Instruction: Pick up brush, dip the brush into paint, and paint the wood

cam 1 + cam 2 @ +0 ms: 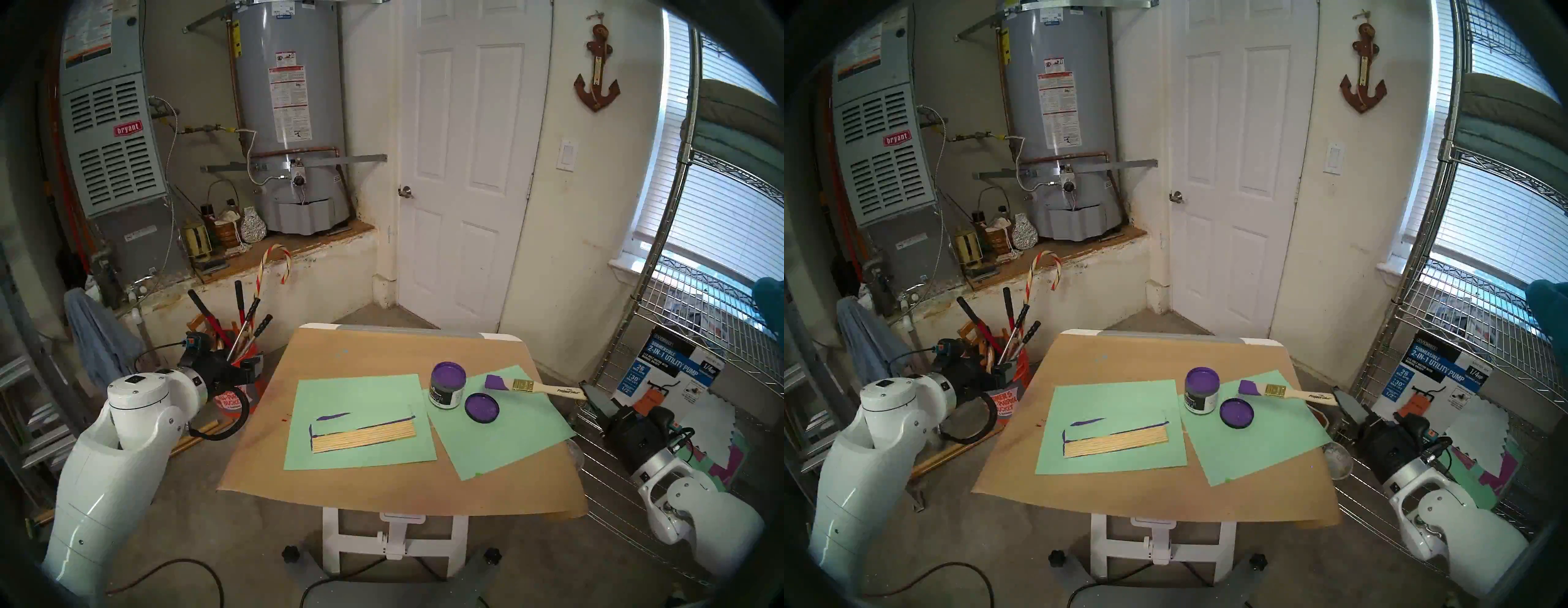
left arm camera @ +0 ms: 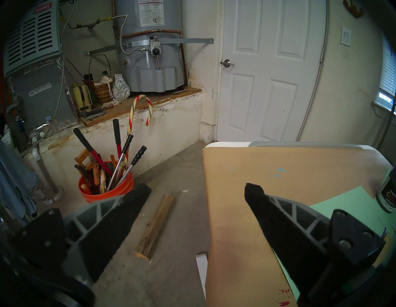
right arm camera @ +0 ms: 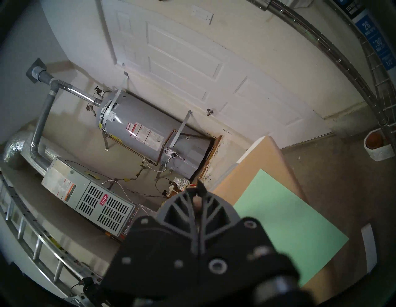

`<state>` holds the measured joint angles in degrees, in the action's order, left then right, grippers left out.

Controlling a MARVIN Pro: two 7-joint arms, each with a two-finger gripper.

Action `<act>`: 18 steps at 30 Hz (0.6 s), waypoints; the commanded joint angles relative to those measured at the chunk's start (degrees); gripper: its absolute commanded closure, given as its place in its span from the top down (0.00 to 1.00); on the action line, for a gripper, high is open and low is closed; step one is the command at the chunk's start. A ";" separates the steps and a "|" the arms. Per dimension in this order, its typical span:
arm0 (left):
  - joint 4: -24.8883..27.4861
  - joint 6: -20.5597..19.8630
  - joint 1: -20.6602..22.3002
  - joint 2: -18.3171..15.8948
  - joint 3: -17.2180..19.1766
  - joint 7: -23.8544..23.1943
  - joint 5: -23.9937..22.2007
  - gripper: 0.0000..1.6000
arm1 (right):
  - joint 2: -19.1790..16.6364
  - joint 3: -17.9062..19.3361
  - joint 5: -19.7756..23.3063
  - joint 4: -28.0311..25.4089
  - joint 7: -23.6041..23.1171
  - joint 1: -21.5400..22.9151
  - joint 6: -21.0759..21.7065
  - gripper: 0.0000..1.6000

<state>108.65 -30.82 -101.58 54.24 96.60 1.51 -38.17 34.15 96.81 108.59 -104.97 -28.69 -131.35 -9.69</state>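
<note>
The brush (image 1: 547,388) has a pale handle, a brass ferrule and purple bristles. It hangs over the right green sheet, bristles toward the jar. My right gripper (image 1: 587,392) at the table's right edge is shut on the handle's end. In the right wrist view the fingers (image 3: 188,205) are closed, with a pale sliver between them; the brush's length is hidden. The open paint jar (image 1: 447,388) stands left of the bristles. The wood (image 1: 365,437), a mostly bare stick panel with a purple far edge, lies on the left sheet. My left gripper (image 2: 198,188) is open and empty, left of the table.
A purple-coated lid (image 1: 481,406) lies beside the jar. Two mint-green sheets (image 1: 360,399) cover brown paper on the table (image 1: 382,488). An orange bucket (image 2: 105,190) of tools and a wood block (image 2: 154,225) are on the floor left. A wire shelf (image 1: 700,297) stands right.
</note>
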 commanded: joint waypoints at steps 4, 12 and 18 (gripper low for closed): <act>0.96 0.16 0.29 -0.09 0.62 0.08 -0.12 1.00 | -1.73 2.63 -3.37 0.10 -2.85 0.53 -1.54 0.00; 0.79 0.20 0.41 -0.13 0.50 0.02 -0.07 1.00 | -5.36 7.41 -3.52 1.19 -1.88 5.02 -0.46 0.00; 0.85 0.20 0.37 -0.12 0.55 0.04 -0.09 1.00 | -8.98 10.54 -4.49 -0.29 -1.04 5.21 2.39 0.00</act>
<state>108.60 -30.81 -101.57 54.23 96.56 1.50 -38.17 29.79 103.97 104.55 -103.48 -30.24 -128.16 -9.59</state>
